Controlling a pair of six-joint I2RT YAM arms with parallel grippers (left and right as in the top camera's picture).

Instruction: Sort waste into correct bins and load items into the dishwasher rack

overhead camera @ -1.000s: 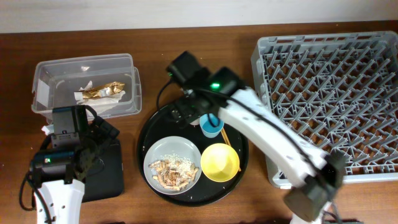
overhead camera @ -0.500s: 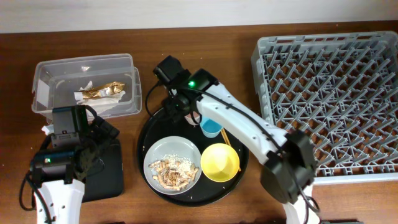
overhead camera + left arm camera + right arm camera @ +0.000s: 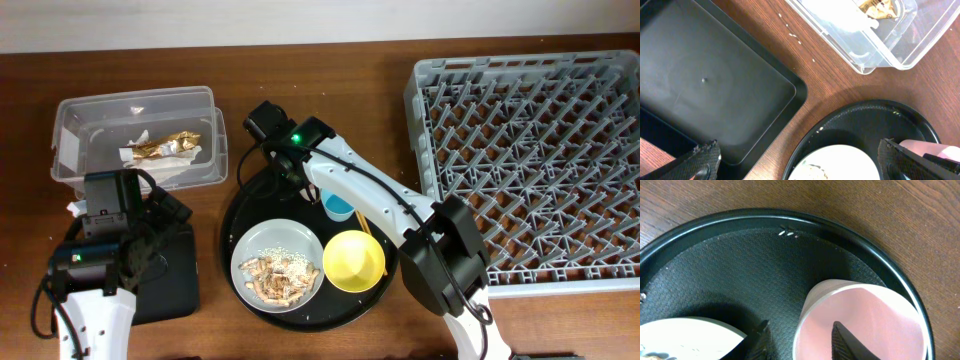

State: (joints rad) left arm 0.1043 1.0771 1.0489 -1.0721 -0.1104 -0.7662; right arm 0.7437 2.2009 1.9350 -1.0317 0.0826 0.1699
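Even, moderately bright light fell from above. Soft shadow lay on the surface (image 3: 832, 87) beside the clear box (image 3: 840, 27), whose plastic carried pale glare. Wrist views blurred toward lower edges.

Pink cup (image 3: 860, 315) upright, near grey plate (image 3: 685, 335)

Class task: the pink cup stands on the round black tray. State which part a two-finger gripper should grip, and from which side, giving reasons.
Take the pink cup by its thin rim wall, from above, one finger inside and one outside: it stands upright with its mouth open. The closing right gripper straddles the wall on the side toward the grey plate.
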